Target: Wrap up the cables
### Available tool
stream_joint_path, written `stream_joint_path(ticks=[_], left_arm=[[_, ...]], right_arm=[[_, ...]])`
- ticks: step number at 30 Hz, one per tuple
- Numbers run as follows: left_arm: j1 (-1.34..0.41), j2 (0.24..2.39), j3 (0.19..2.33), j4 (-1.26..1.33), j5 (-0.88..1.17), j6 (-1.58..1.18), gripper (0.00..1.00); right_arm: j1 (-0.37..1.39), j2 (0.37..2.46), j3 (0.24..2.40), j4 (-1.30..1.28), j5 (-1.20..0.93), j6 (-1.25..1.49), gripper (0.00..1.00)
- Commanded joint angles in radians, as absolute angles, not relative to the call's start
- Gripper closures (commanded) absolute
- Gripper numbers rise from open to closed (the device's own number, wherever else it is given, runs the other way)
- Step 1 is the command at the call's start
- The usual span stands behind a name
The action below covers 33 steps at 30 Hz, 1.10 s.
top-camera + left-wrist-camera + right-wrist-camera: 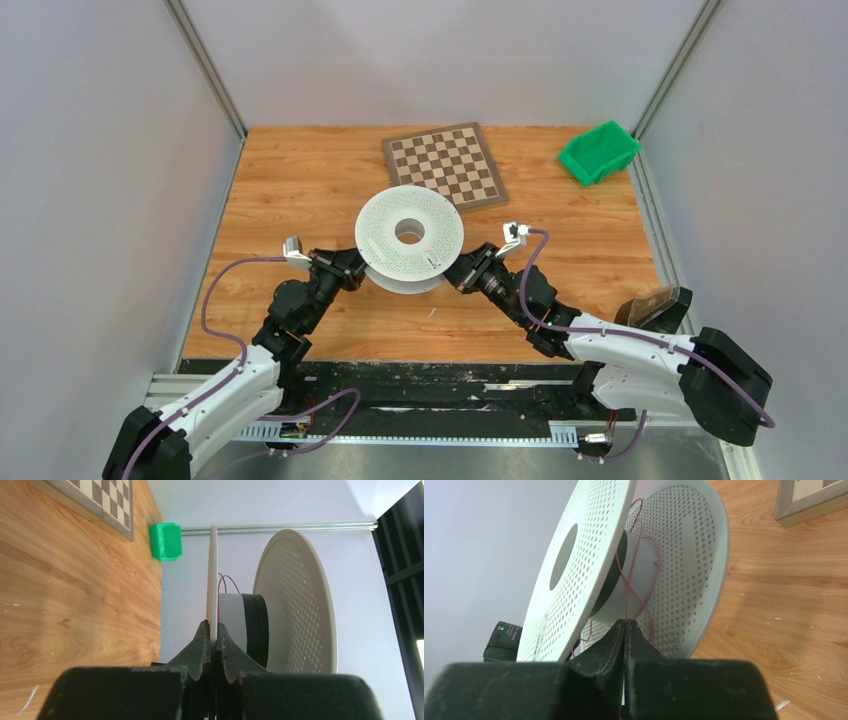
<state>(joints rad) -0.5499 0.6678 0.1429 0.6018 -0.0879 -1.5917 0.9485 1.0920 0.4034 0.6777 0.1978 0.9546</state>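
A white perforated spool (410,240) is held tilted above the table's middle. My left gripper (358,268) is at its left rim. In the left wrist view the gripper (213,630) is shut on the thin edge of one flange (213,570); the other flange (300,600) and the core with a black band (255,630) lie beyond. My right gripper (462,275) is at the spool's right side. In the right wrist view it (626,622) is shut on a thin red cable (630,592) that loops loosely around the core between the two flanges (574,555).
A chessboard (445,165) lies behind the spool. A green bin (598,152) stands at the back right corner. A brown object (655,303) sits at the right edge by the right arm. Grey walls enclose the table.
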Motion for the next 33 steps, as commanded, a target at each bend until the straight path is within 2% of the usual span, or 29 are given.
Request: stream_joint_path(ticks=[1,21,26,33], left_arm=[[-0.553,0.648,0.189,0.731,-0.100,-1.631,1.00],[-0.553,0.650,0.180,0.739,-0.114,-1.630,1.00],[-0.552,0.647,0.177,0.746,-0.127,-1.629,1.00],[-0.552,0.634,0.164,0.737,-0.132,-1.613,1.00]], right_arm=[[0.961,1.082,0.441,0.607,0.248,0.900,0.94],[0.962,0.923,0.396,0.537,0.273,0.904,0.68],[0.962,0.857,0.368,0.487,0.265,0.897,0.65],[0.947,0.696,0.340,0.329,0.356,0.884,0.62]])
